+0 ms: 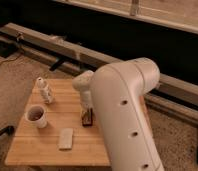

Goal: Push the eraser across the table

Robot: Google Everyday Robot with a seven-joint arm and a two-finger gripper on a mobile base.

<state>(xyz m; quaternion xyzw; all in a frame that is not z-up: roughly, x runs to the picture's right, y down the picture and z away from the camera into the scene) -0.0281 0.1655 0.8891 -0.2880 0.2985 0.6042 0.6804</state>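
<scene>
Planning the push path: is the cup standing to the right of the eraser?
No, the cup stands left of the eraser, which lies just below the claw near the table's middle.
</scene>
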